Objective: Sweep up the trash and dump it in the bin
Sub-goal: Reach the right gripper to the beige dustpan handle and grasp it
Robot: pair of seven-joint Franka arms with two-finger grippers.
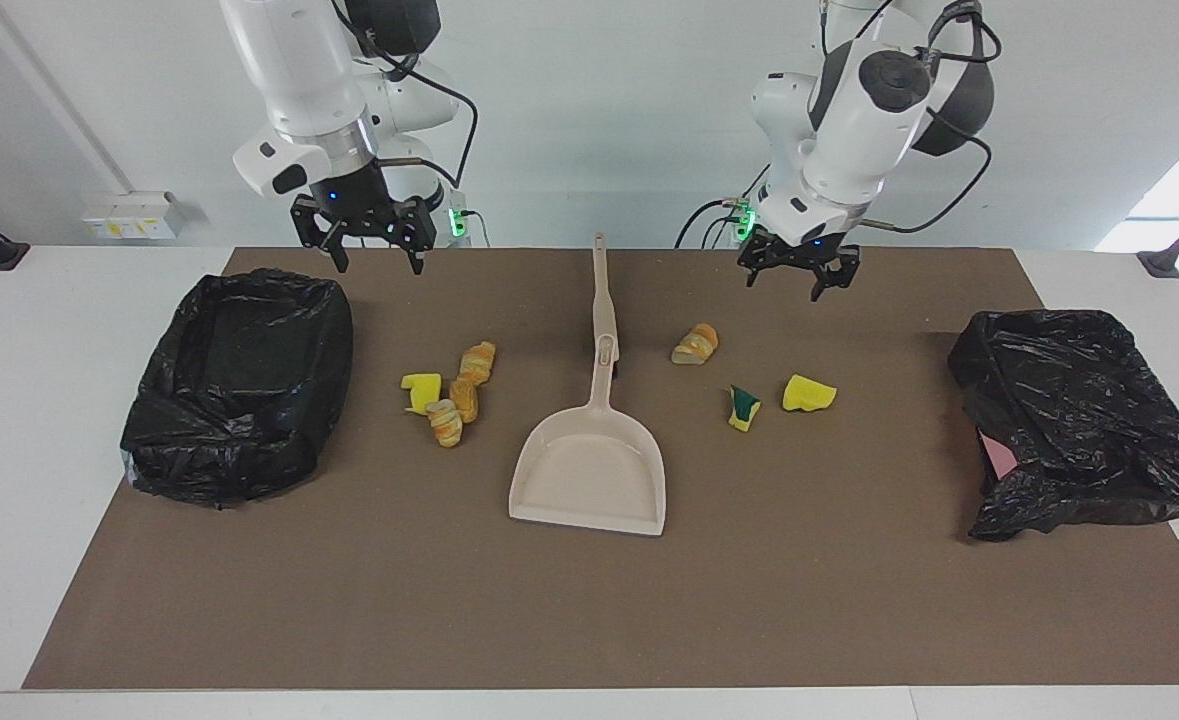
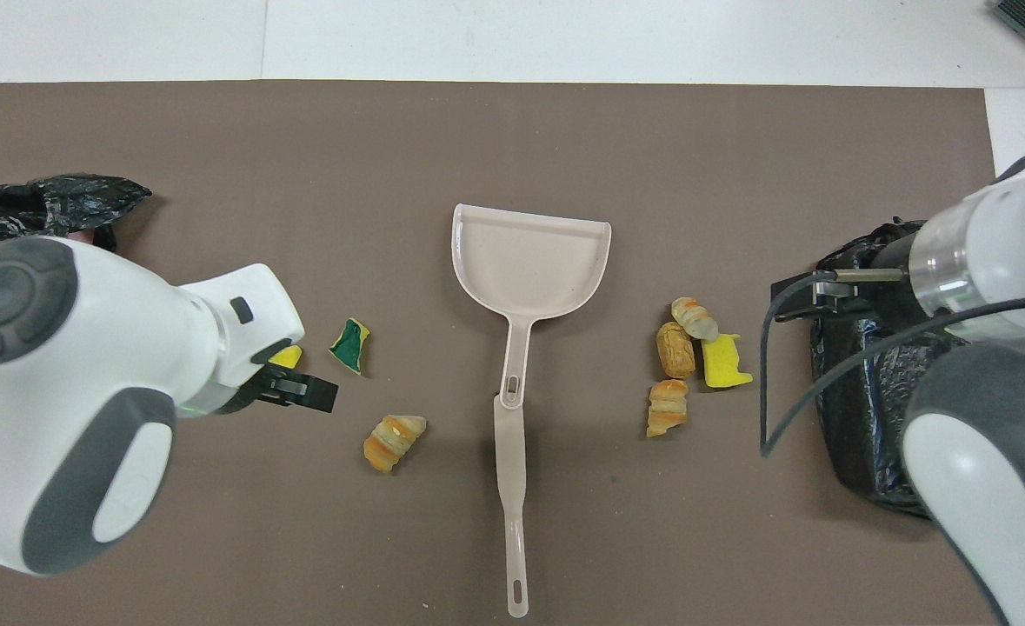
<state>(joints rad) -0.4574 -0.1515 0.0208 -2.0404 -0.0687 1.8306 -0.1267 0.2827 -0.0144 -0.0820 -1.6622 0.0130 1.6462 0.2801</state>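
Your left claw is spread wide with nothing in it, hanging over the mat farther from the robots than the lone bread chunk. The right claw is the same deal: wide apart, empty, up over the mat about halfway out from the robots, between the black-bagged bin and the dustpan. The thing I'd watch is how that dustpan lies. Its long axis runs straight toward and away from the robots, with the pan mouth pointing away from them and the thin handle tip at the robots' edge of the mat, pretty much midway between your two claws. Either arm could get to it, and I'd call the left one a touch closer. The handle sits crossways to any sideways reach, so you'd want the fingers straddling it across its width. None of the trash is in the pan yet. Four pieces sit bunched toward the right arm's end: a yellow sponge wedge touching three bread chunks. Three are spread out toward the left arm's end: the lone chunk, a green-faced sponge and another yellow wedge. Both groups sit level with the handle, nearer the robots than the pan mouth. A second bagged bin sits at the left arm's end.
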